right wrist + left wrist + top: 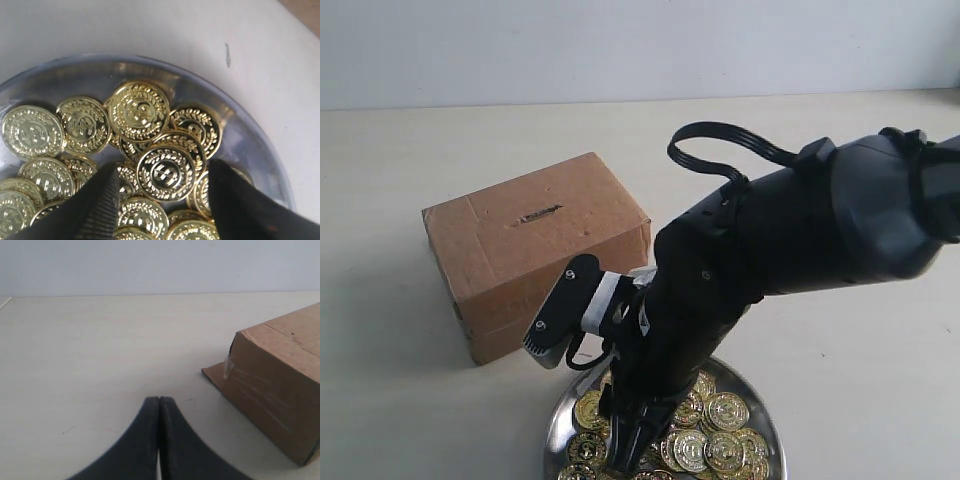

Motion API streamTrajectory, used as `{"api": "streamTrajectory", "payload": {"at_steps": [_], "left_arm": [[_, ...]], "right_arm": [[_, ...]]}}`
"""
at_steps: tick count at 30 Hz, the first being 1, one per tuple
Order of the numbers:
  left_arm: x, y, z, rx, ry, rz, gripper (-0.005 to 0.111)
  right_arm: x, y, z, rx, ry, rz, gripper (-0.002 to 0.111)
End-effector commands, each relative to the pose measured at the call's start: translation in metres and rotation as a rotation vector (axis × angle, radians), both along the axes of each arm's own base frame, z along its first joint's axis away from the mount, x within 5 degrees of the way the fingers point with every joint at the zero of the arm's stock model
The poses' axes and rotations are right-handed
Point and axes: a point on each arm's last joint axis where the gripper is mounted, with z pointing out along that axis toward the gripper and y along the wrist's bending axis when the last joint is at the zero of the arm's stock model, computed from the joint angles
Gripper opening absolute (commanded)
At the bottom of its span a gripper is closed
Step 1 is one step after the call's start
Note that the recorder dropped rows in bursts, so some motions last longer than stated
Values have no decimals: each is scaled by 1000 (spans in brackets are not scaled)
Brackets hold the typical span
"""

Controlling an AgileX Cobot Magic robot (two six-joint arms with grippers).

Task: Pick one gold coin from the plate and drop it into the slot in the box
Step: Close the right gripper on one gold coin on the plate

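- Right wrist view: right gripper (165, 169) spread, straddling a top gold coin (166, 175) on the plate (100, 70).
- Coin likely thin, stiff, slippery; pinch its opposite edges.
- Left gripper (159, 404) pressed together.

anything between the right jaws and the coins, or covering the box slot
Nothing visible. The right gripper has its jaws open just above the coins in the plate, and the slot on the box is uncovered.
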Motion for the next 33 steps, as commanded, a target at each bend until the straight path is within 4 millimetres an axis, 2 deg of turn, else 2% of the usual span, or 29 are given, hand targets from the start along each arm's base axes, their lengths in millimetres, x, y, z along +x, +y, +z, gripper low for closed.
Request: {"api": "streamTrajectory", "payload": {"at_steps": [1,18,28,33], "left_arm": [[0,0,0,-13,-13,-4,0],[0,0,0,-13,-13,-4,0],[0,0,0,-13,-13,-4,0],[0,0,0,-13,-13,-4,0]], "right_arm": [[2,2,0,7,-11,-2,52],[3,1,-18,-48,16,-14,52],[4,1,-19,-48,8,-14,51],[3,0,-19,-54,12,-20,44]]}}
